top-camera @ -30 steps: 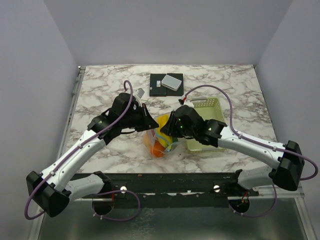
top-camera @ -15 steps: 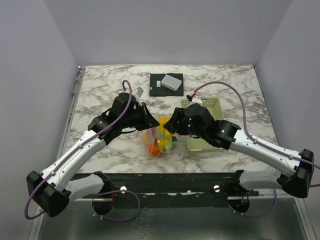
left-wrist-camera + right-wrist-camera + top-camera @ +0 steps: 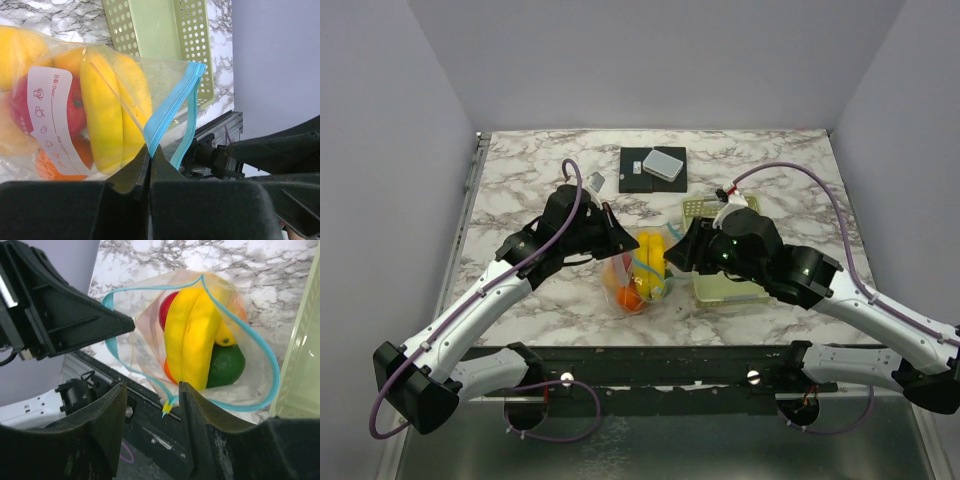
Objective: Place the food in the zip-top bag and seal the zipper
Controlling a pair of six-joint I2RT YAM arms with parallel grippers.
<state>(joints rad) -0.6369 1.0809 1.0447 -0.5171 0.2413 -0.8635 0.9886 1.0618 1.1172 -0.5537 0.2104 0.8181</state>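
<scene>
We logged the clear crinkly plastic zip-top bag (image 3: 638, 275) on the white marble desk (image 3: 520, 180), between the two arms and just beside the pale yellow-green slotted basket (image 3: 720, 292). Its mouth gaped open. Inside it were the long yellow plastic banana (image 3: 192, 340), the small red toy apple (image 3: 75, 112), the dark green round fruit (image 3: 227, 362) and the orange toy fruit (image 3: 630, 298).

The left end effector (image 3: 150, 155) was clamped tight on the thin light blue zipper (image 3: 172, 107) at one corner of the mouth. The right end effector (image 3: 152, 390) hung above the mouth, fingers part-way apart, gripping nothing.

We judged that loading looked finished and only sealing was left.

- The film looked thin, soft, slippery and easily crumpled.
- The fruits looked light, hard and round, so likely to roll and bulge the mouth.
- The best hold was the stiffer blue strip, not the film.
- We would pinch both tracks together near the held corner, then slide along the strip.
- We flagged the banana tip near the mouth as a possible jam.
</scene>
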